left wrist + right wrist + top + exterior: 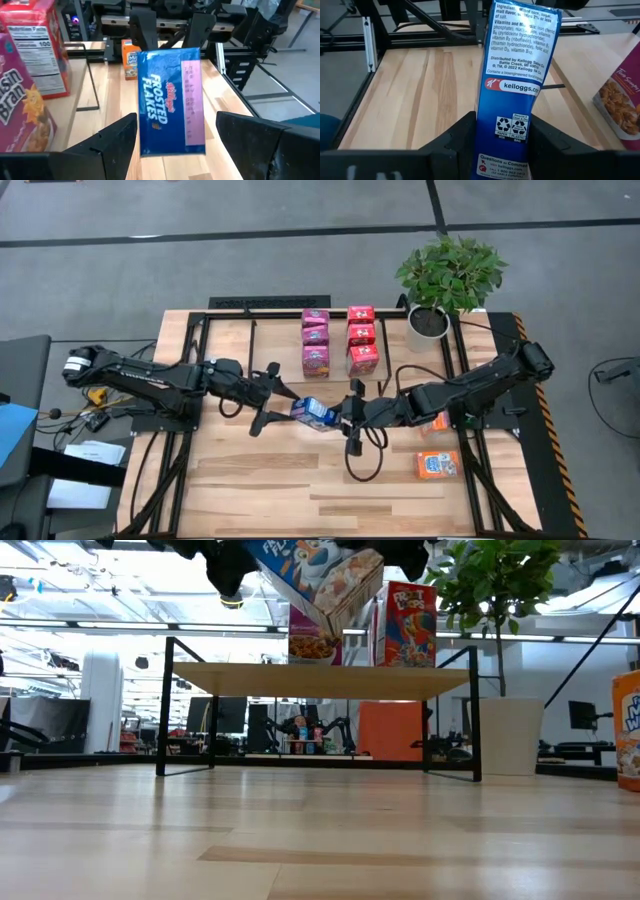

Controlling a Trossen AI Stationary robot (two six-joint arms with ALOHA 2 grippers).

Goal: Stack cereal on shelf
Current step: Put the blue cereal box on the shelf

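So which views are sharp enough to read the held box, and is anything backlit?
Right wrist view: print on the blue box reads crisply. Left wrist view: its logo is clear, the near pink box soft. Low view: bright room lights behind the shelf leave the arms overhead dark.

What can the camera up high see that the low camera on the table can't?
Only the high view shows both whole arms, the left pincer open beside the blue box, the right pincer gripping it, and both orange boxes. Only the low view shows under the shelf into the room behind. Both show the blue box held in the air, the boxes on the shelf and the plant.
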